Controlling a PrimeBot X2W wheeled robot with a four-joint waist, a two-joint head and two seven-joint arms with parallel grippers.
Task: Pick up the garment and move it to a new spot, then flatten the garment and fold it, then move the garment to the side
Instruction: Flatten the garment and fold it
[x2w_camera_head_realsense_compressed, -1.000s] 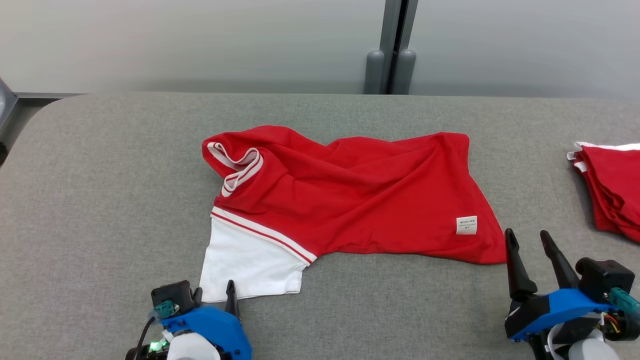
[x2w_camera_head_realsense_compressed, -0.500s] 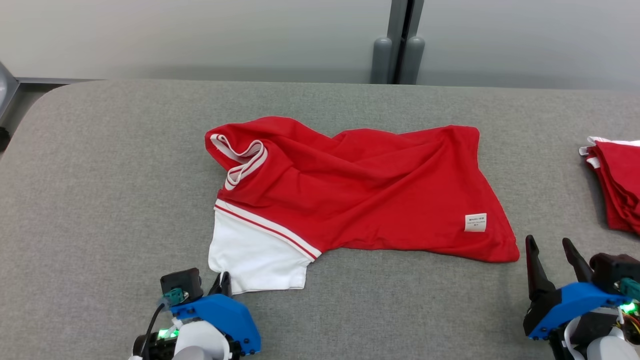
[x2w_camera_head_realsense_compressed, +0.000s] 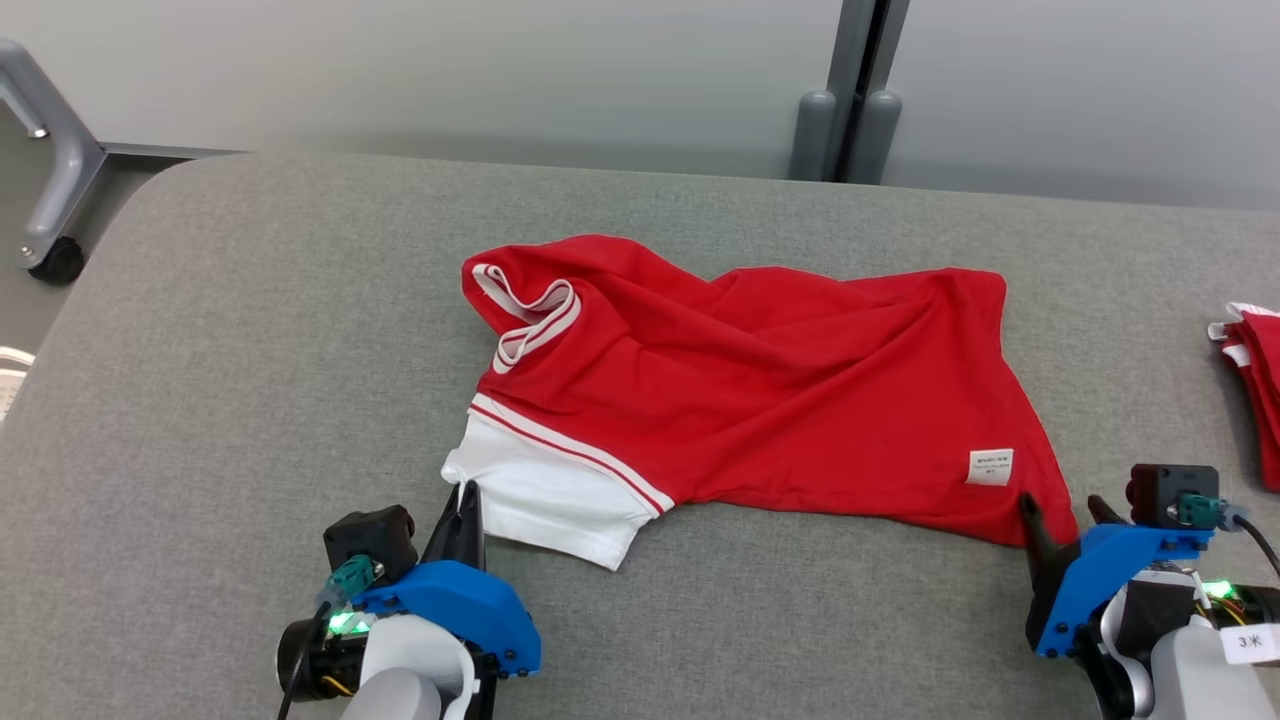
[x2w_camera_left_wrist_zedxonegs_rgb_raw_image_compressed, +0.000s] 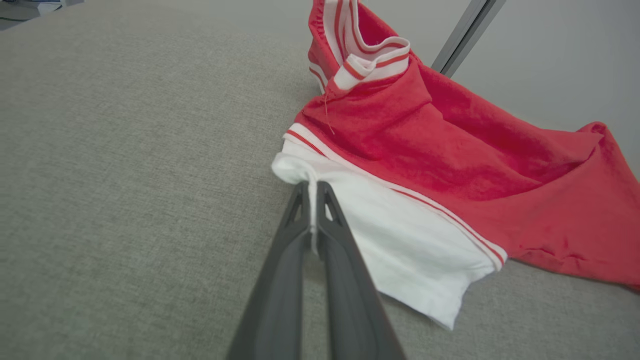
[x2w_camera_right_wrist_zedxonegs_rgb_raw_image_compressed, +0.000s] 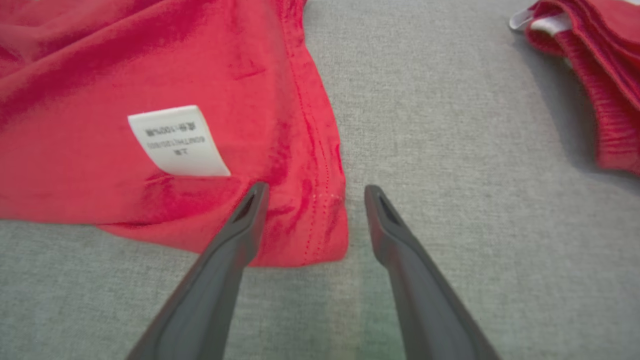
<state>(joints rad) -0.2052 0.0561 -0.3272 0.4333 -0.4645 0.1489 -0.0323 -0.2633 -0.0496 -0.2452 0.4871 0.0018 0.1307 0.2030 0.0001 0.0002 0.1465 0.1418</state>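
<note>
**Operator:** Where is the garment, and how does it look?

**Spotter:** Your garment (x2w_camera_head_realsense_compressed: 760, 400) lies in the middle of the grey padded table (x2w_camera_head_realsense_compressed: 250, 350), spread sideways and rumpled rather than flat. It's a red shirt. Its white sleeve (x2w_camera_head_realsense_compressed: 540, 500) lies nearest you on the left, joined to the body by a red-and-white stripe. The striped collar (x2w_camera_head_realsense_compressed: 525, 315) curls up at the far left. Long creases run across the body. A small white label (x2w_camera_head_realsense_compressed: 990, 467) sits near the right hem corner.

**Operator:** And my grippers?

**Spotter:** Your left gripper (x2w_camera_left_wrist_zedxonegs_rgb_raw_image_compressed: 311, 187) has its jaws pressed together on the near-left corner of the white sleeve. A thin fold of white cloth shows between the fingers, and the cloth bunches just past the tips. Your right gripper (x2w_camera_right_wrist_zedxonegs_rgb_raw_image_compressed: 315, 192) has its jaws apart at the red hem corner by the label. One finger is over the fabric and the other over bare table. I cannot tell whether either touches.

**Operator:** Anything nearby?

**Spotter:** A pile of red cloth (x2w_camera_head_realsense_compressed: 1255, 390) lies at the table's right edge, well apart from your garment.
</note>
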